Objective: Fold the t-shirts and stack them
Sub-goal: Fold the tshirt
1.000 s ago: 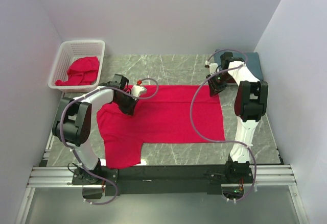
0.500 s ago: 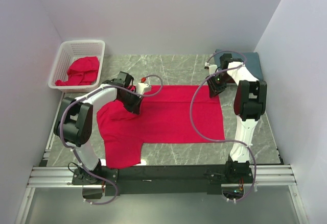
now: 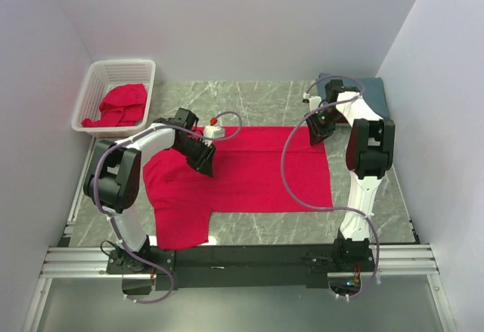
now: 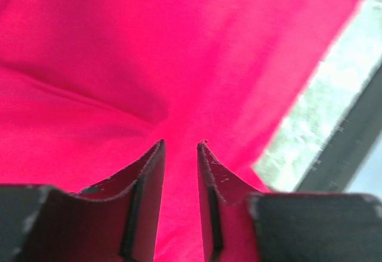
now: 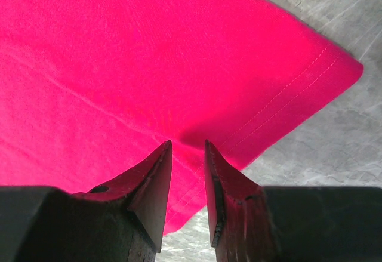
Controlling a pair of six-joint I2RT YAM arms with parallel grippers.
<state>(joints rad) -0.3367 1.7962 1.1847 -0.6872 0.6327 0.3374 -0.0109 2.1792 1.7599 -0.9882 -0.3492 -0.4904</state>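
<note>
Top external view: a bright red t-shirt (image 3: 249, 177) lies partly folded on the marble table (image 3: 257, 97) beneath 2 arms. The left gripper (image 3: 204, 162) hangs over its chest near the left sleeve, and the right gripper (image 3: 318, 131) over its far right hem corner. Wrist views show both sets of jaws slightly parted, gripping nothing. Another crumpled red t-shirt (image 3: 121, 105) sits in the white basket (image 3: 94, 75).
</note>
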